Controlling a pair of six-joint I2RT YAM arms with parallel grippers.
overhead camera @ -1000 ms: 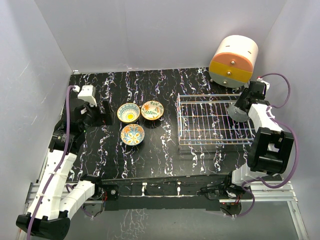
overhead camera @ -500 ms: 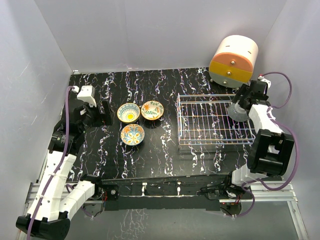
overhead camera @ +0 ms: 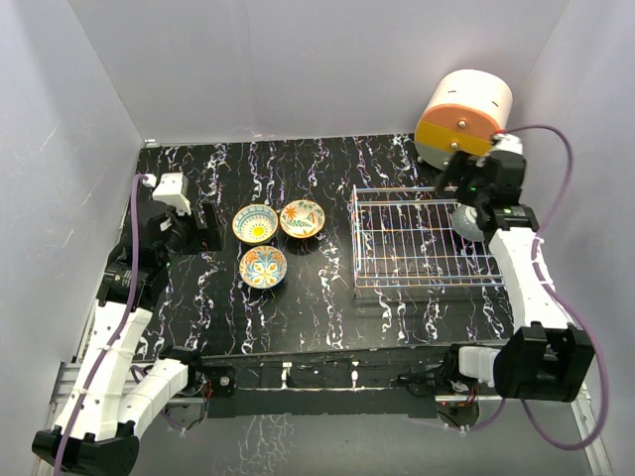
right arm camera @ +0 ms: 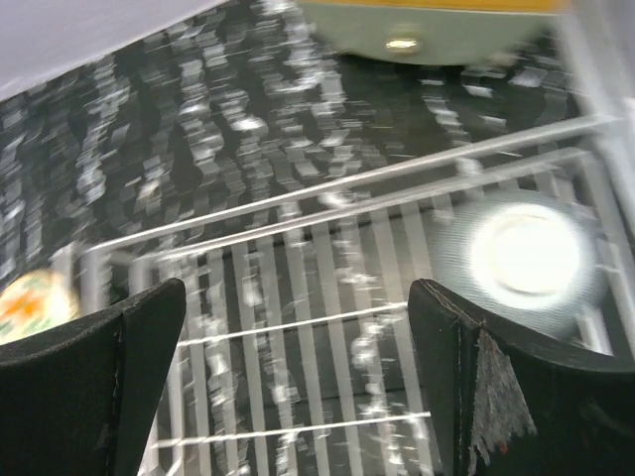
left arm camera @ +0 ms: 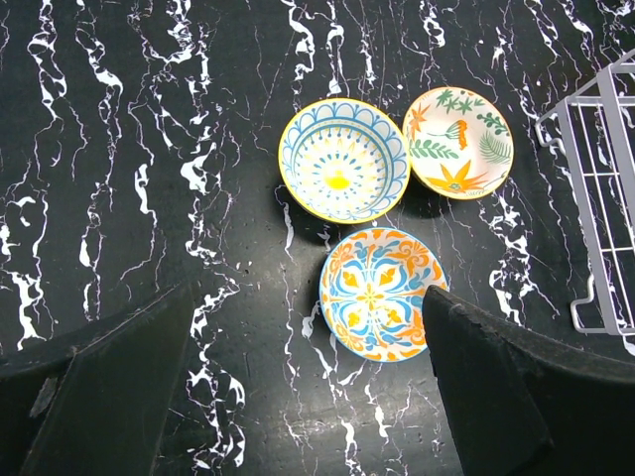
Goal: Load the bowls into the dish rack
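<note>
Right wrist view — grey bowl point(right arm camera: 526, 253) sits in rack point(right arm camera: 347, 183).

This is a robot test booth in a lab. Plain white panels point(overhead camera: 298, 59) wall in a black marbled desk point(overhead camera: 317, 297). The left arm point(overhead camera: 109, 342) and right arm point(overhead camera: 531, 273), trailing purple cables point(overhead camera: 132, 238), are bolted to a metal frame point(overhead camera: 595, 441) at its near edge.

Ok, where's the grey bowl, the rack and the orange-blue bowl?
grey bowl point(right arm camera: 524, 253), right wrist view, pale round middle.
dish rack point(overhead camera: 354, 238), top view, left rim bar.
orange-blue bowl point(left arm camera: 379, 294), left wrist view, painted inside.
</note>
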